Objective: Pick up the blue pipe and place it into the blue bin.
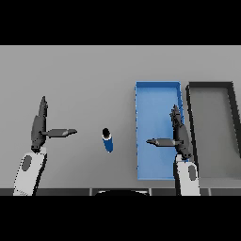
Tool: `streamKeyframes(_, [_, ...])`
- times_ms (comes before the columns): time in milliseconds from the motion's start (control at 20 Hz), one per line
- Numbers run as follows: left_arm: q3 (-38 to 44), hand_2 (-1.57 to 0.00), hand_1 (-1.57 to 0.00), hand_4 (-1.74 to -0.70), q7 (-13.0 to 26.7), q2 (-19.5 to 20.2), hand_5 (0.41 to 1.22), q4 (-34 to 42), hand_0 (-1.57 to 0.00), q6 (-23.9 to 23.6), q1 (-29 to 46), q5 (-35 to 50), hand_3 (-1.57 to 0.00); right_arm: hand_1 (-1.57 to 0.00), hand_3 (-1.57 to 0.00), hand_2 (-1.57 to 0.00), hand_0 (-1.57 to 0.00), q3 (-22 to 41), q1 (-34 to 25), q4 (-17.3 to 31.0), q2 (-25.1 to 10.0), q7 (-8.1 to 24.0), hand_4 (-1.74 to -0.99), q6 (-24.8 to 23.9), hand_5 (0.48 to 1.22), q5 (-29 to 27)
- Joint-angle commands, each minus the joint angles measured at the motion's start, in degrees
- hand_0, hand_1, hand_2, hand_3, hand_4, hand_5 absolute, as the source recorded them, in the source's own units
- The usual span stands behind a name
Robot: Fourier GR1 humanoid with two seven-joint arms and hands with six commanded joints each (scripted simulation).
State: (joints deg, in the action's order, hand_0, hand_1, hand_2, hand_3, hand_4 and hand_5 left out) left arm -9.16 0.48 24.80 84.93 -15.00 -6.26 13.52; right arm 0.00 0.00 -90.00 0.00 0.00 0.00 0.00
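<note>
Head view, grey tabletop (84,70). The blue pipe (108,140) stands on the tabletop near the middle, between the two hands, slightly tilted; its dark open top end faces up toward the camera. It appears to be a short cylinder, though the view is too coarse to make out any detail on its wall. Nothing touches it.

The blue bin (157,89) sits to the right of the pipe, apart from it, a long rectangular tray with its long side running away from the robot. Just beside it on the right, almost touching, is a dark grey bin (210,85) of similar shape, partly cut by the picture's right edge.

Left hand (39,127): at the left of the tabletop, well apart from the pipe. Fingers straight and together, pointing away from the robot; thumb stuck out sideways toward the pipe. It holds nothing.

Right hand (180,134): over the right side of the blue bin, near the bin's right wall. Fingers straight, pointing away from the robot; thumb out sideways toward the pipe, above the bin's floor. It holds nothing.
</note>
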Motion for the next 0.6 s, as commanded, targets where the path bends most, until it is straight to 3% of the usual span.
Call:
streamKeyframes(0, [-0.09,0.00,0.00,-0.97,-0.28,-0.11,0.594,0.13,0.00,-0.11,0.05,-0.08,0.00,0.00,0.00,0.00,0.00,-0.09,0.07,-0.04,-0.11,-0.05,-1.210,0.03,0.594,-0.10])
streamKeyframes(250, [-1.13,0.00,0.00,-0.97,-0.28,-0.92,0.594,1.23,0.00,-1.15,0.70,-1.06,0.00,0.00,0.00,0.00,0.00,-0.68,0.76,-0.92,-1.23,0.14,-1.210,0.88,0.594,-1.05])
streamKeyframes(350, [-4.23,0.00,0.00,-0.97,-4.17,5.93,0.595,1.55,0.00,10.24,1.10,-1.13,0.00,0.00,0.00,0.00,0.00,3.17,2.46,-3.13,-7.41,-5.17,-1.206,2.96,0.592,6.64])
streamKeyframes(550, [-5.17,0.00,0.00,-0.97,-5.86,9.92,0.597,0.18,0.00,16.85,0.36,-1.03,0.00,0.00,0.00,0.00,0.00,5.18,3.99,-5.53,-10.19,-5.96,-1.190,3.86,0.586,10.35])
